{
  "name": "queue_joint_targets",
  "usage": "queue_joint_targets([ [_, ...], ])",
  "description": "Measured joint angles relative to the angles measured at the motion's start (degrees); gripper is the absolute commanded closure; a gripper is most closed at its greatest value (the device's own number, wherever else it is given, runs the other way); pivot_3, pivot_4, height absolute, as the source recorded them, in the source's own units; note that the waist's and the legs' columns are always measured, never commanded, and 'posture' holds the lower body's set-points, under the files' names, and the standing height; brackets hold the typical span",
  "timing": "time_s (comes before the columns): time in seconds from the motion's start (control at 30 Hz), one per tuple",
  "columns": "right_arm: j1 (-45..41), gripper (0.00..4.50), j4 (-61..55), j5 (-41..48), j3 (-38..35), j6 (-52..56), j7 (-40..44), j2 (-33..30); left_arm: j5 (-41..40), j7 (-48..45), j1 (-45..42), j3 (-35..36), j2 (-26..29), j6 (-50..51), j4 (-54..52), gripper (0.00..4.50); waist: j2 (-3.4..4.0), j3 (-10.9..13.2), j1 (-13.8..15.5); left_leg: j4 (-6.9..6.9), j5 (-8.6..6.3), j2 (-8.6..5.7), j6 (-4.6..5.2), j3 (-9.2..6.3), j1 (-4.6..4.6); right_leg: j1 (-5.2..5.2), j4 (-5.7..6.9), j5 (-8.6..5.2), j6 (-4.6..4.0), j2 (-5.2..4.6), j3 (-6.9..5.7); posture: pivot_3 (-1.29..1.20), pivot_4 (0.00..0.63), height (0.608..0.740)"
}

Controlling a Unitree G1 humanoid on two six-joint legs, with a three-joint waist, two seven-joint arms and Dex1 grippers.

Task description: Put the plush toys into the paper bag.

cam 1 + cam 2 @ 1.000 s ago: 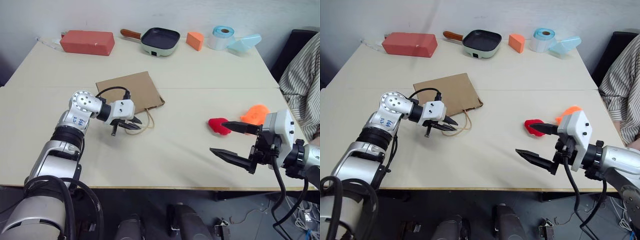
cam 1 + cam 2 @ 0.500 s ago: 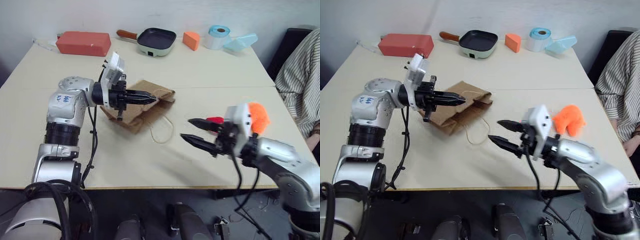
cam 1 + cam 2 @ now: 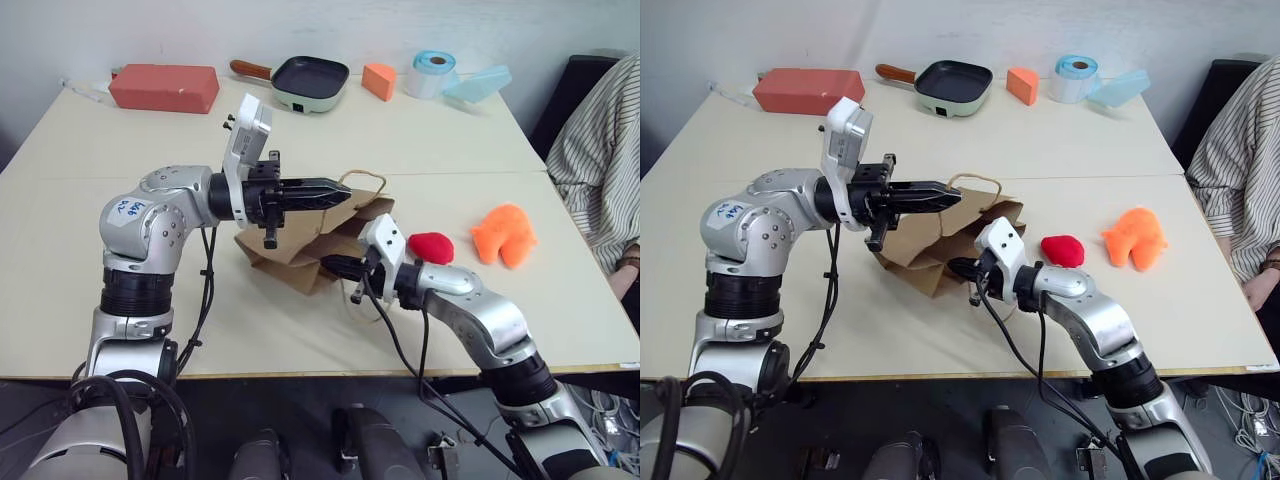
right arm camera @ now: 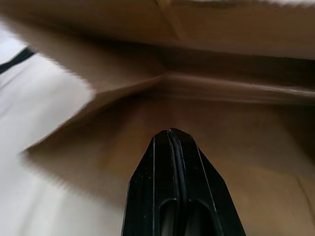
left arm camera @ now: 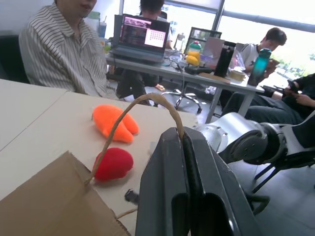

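The paper bag (image 3: 300,240), a second ago flat on the counter (image 3: 120,300), now hangs lifted by its handle (image 5: 142,105) in the clenched left claw (image 3: 335,186). The right claw (image 3: 958,267), then spread beside the red plush (image 3: 431,247), is now pinched empty inside the bag's mouth. The red plush and the orange plush (image 3: 503,234) lie on the counter right of the bag.

Your robot's arms are silver-grey metal with rounded joint housings and black ribbed rings between the segments; the left arm's joint nearest the wrist carries a blue handwritten mark. Each wrist has a white boxy camera block, and loose black cables loop along both arms. The left gripper (image 3: 335,187) and right gripper (image 3: 335,265) each have two slim, pointed black fingers.
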Motion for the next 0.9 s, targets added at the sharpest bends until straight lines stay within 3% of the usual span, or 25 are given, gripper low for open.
queue_joint_targets([
  [0.17, -2.6, 4.48, 4.0, -2.0, 1.4, 1.7, 3.4, 0.2, -3.1, 3.7, 0.5, 0.3, -2.1, 1.7, -1.5, 4.5, 0.0, 0.0, 0.2, 0.03, 0.0, -0.01, 0.0, 0.0, -0.02, 0.01, 0.0, 0.0, 0.0, -0.02, 0.0, 0.0, 0.15, 0.74],
  [0.37, -3.9, 4.48, 7.0, -4.3, 7.4, 5.7, 13.0, -4.3, -5.1, 5.7, 0.5, 1.3, -3.2, 1.8, -1.8, 4.5, 0.0, 0.0, 0.0, 0.05, 0.0, -0.01, 0.0, 0.0, -0.01, 0.0, -0.02, 0.0, 0.0, -0.01, 0.0, 0.0, 0.15, 0.74],
  [0.67, -12.2, 4.48, 15.8, -9.6, 11.1, 3.3, 18.9, -2.6, -10.0, 7.8, -1.8, 2.4, -5.8, 1.8, -2.4, 4.5, 0.0, 0.0, 0.0, 0.12, 0.0, 0.0, -0.02, 0.0, 0.03, 0.02, 0.01, 0.0, 0.0, -0.01, 0.0, 0.0, 0.15, 0.74],
  [0.8, -14.8, 4.48, 18.0, -12.1, 12.7, 1.9, 22.4, -2.6, -9.1, 5.4, -0.6, -1.7, -5.3, -0.4, -5.3, 4.5, 0.0, 0.0, -0.1, 0.12, 0.0, 0.0, -0.03, -0.01, 0.06, 0.05, 0.02, 0.0, 0.0, -0.01, 0.0, 0.0, 0.15, 0.74],
  [0.9, -16.8, 4.48, 19.2, -11.5, 13.6, 3.7, 27.5, -2.3, -3.9, 3.3, 2.3, -7.7, -5.1, -5.6, -6.1, 4.5, 0.01, 0.0, 0.0, 0.13, 0.0, 0.0, -0.03, -0.02, 0.03, 0.03, 0.01, 0.0, -0.01, -0.01, -0.01, 0.0, 0.15, 0.74],
])
